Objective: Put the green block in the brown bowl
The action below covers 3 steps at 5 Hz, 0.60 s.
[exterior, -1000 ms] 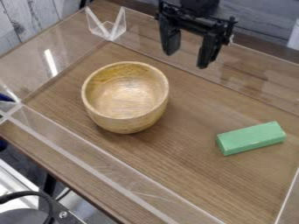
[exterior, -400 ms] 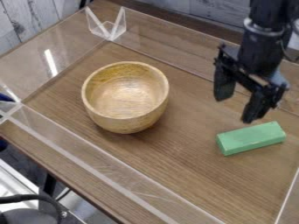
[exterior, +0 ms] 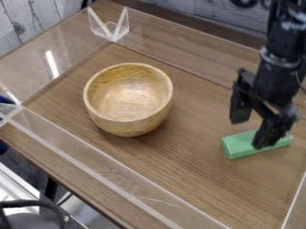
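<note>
We see a wooden counter (exterior: 156, 165) edged by low clear plastic walls (exterior: 72, 152), and on it the brown bowl (exterior: 128, 97) sits left of centre, upright, its thick light-wood rim and grain plainly visible and its hollow holding nothing we can make out. The green block (exterior: 242, 146) lies flat on the counter toward the right edge, well apart from the bowl, its long side running slightly uphill to the right. The black gripper (exterior: 260, 121) hangs over the block, pointing down from a dark arm that enters from the top right. Its jaws stand wide apart, with nothing between them: one finger (exterior: 242, 105) is above and to the left of the block, the other finger (exterior: 276, 128) overlaps the block's right portion in this view, hiding part of it. We cannot tell whether that finger touches the block or merely stands in front of it. The block rests on the counter, not lifted. At the far left corner a small clear plastic bracket (exterior: 107, 24) stands by the wall.
</note>
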Motion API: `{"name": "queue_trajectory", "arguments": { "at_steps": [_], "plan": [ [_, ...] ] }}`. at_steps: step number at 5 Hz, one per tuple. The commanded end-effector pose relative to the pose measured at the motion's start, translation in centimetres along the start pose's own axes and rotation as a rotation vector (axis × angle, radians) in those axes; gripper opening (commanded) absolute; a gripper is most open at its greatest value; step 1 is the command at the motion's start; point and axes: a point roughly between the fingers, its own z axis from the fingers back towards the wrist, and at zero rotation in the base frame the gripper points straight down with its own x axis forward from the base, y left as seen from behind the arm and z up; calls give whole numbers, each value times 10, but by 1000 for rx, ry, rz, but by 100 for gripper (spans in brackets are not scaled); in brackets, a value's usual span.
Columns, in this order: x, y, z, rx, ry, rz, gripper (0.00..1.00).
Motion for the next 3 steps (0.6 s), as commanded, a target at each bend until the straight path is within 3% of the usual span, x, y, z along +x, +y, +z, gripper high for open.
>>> {"name": "queue_trajectory", "arguments": {
  "at_steps": [1,3],
  "plan": [
    [18,0,7,12,-56,-33,100],
    [30,5,-3,7,-50,-42,100]
  ]
}}
